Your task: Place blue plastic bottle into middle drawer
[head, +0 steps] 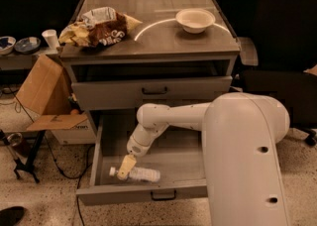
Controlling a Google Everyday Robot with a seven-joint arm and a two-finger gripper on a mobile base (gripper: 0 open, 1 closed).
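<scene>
Since the small, clear bluish ribbed plastic bottle lies on its side on the floor of the wide grey metal middle drawer, near its front, my claw sits at the cap end. Can't tell if it's gripping or not. Pulling out sloppily could drag or roll the bottle.

One bottle, one bowl, one end effector at the bottle

Speckled floor, grey cabinet

My claw sits in the middle drawer, beside the blue plastic bottle lying along its front wall.
</scene>
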